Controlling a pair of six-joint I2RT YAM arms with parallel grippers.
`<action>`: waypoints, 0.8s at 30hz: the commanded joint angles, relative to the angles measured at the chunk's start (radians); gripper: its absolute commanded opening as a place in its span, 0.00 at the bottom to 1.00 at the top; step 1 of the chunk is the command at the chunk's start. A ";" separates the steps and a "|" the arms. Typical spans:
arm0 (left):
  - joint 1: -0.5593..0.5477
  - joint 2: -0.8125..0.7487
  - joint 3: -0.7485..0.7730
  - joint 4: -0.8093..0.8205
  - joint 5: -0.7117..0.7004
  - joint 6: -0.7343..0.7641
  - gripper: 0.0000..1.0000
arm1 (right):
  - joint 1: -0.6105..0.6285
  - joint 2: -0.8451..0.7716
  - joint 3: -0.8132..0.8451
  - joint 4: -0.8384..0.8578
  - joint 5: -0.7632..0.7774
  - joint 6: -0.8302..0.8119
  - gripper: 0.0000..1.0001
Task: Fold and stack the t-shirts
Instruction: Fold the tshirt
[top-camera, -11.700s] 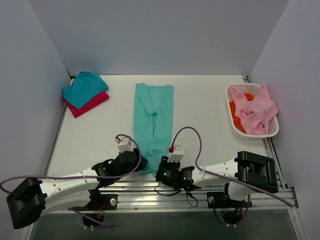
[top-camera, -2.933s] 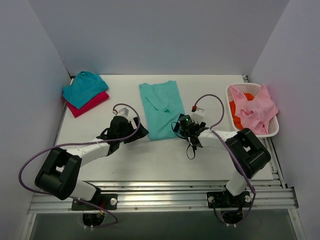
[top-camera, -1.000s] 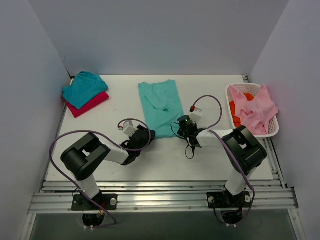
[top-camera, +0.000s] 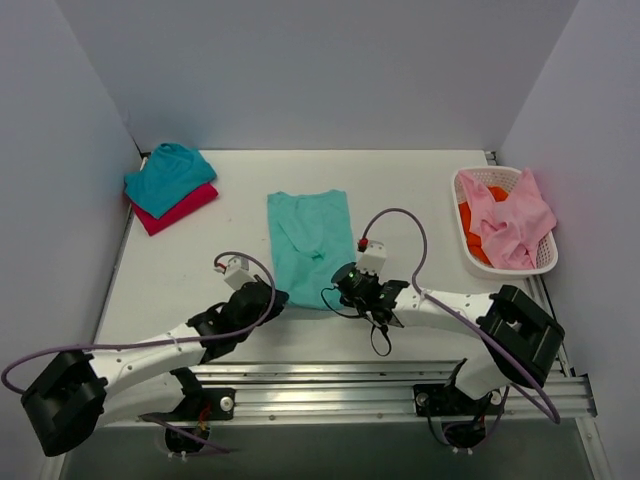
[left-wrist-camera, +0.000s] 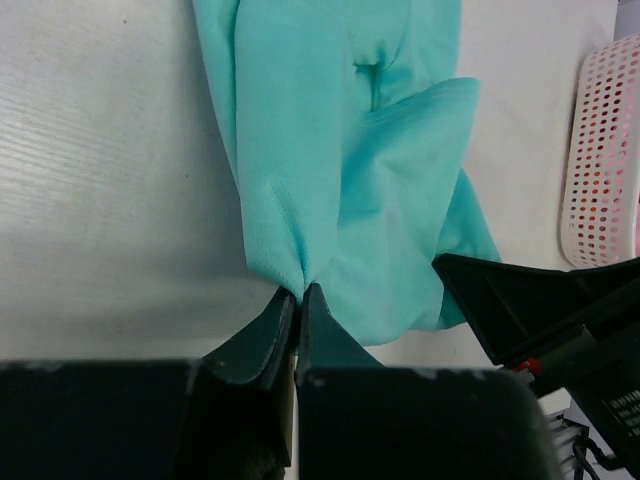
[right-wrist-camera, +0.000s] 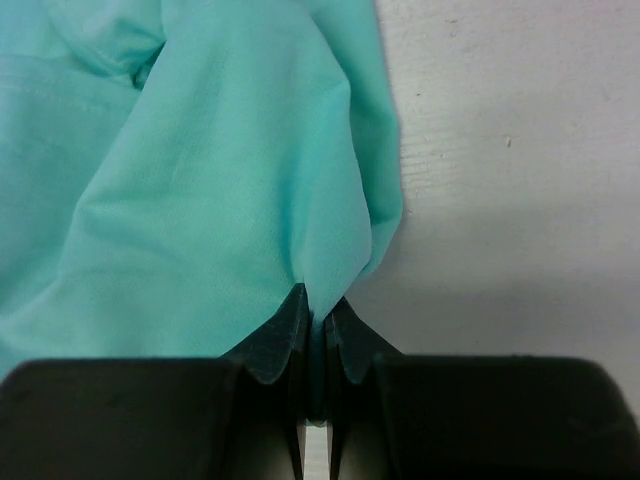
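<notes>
The mint-green t-shirt (top-camera: 308, 245) lies folded in half in the middle of the table. My left gripper (top-camera: 274, 298) is shut on its near left corner (left-wrist-camera: 290, 270). At the near right corner (right-wrist-camera: 335, 250) my right gripper (top-camera: 345, 280) is shut on the cloth as well. Both pinches pull the near edge into folds. In the left wrist view the right gripper (left-wrist-camera: 530, 305) shows as a dark shape beside the shirt (left-wrist-camera: 350, 150). A teal t-shirt (top-camera: 165, 175) rests folded on a magenta-red one (top-camera: 180, 208) at the far left corner.
A white lattice basket (top-camera: 545, 262) stands at the right edge, holding a pink garment (top-camera: 510, 220) and something orange (top-camera: 470, 225). Its rim (left-wrist-camera: 600, 160) shows in the left wrist view. Grey walls close in the table on three sides.
My left gripper has closed on the shirt's near left corner. Both grippers have moved toward me, and the shirt has slid with them toward the near edge.
</notes>
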 joint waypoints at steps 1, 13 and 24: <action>-0.001 -0.128 0.065 -0.226 -0.040 0.054 0.02 | 0.013 -0.031 0.077 -0.102 0.093 0.028 0.00; 0.097 -0.090 0.255 -0.311 -0.077 0.228 0.06 | 0.001 0.087 0.338 -0.217 0.151 -0.073 0.00; 0.230 -0.134 0.309 -0.338 0.007 0.283 0.06 | -0.019 0.158 0.484 -0.240 0.142 -0.136 0.00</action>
